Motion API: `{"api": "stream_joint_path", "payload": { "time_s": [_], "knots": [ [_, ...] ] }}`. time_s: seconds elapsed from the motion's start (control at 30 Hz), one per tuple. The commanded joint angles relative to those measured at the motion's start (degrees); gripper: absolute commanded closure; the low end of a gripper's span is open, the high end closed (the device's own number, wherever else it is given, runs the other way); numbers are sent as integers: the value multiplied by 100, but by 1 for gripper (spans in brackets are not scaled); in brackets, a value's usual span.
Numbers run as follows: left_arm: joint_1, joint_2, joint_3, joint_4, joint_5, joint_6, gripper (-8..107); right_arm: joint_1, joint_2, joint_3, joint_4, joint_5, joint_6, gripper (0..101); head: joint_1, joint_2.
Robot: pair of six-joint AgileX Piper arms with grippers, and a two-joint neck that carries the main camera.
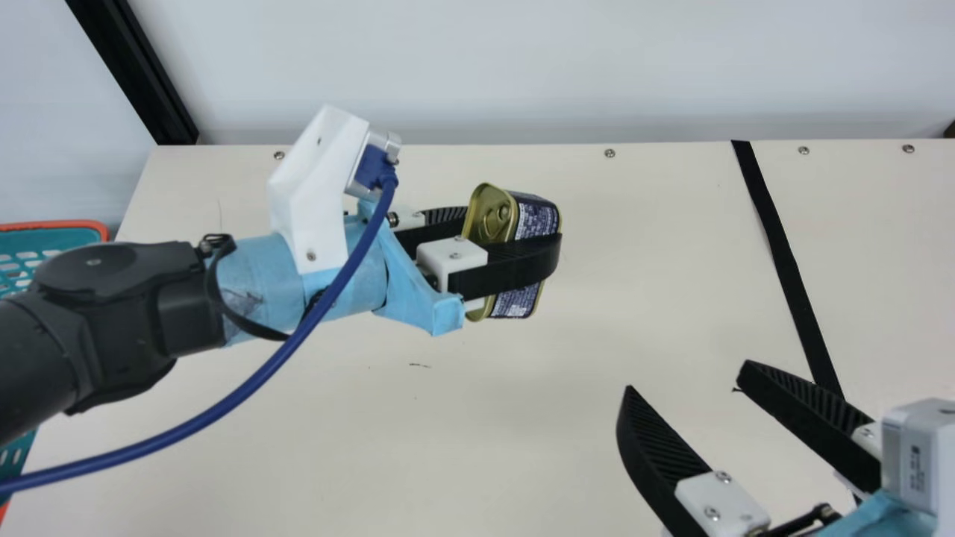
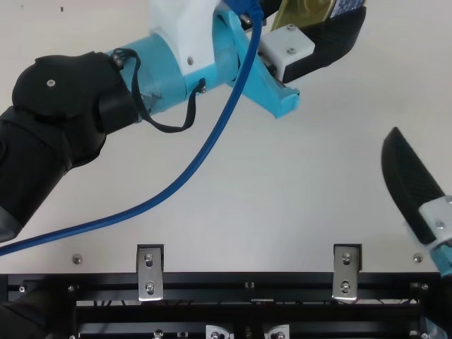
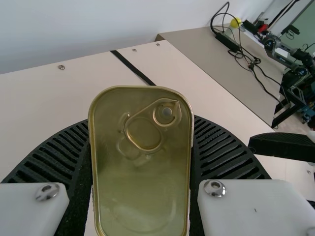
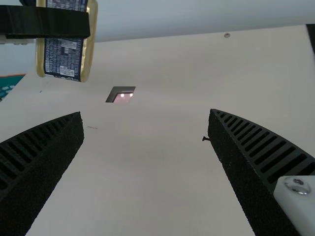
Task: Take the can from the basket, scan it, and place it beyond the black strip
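The left gripper [image 1: 543,224] has the can [image 1: 494,216] squeezed between its two fingers, held up over the table [image 1: 477,418], pull-tab lid turned back toward its own wrist. Looking over in the main view, I see the black strip [image 1: 782,257] at three o'clock from the can, the basket [image 1: 71,224] at nine, and the right gripper [image 1: 688,375] at four, its fingers spread wide with a gap between.
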Motion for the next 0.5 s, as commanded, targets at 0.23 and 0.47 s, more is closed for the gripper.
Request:
{"api": "stream_joint_path", "payload": {
  "time_s": [0.23,0.47],
  "knots": [
    [0,0,0,0,0,0,89,799,777,-53,358,-882,-123,0,-87,-2],
    [0,0,0,0,0,0,89,1390,1469,-210,426,-1598,-60,0,-87,-2]
  ]
}}
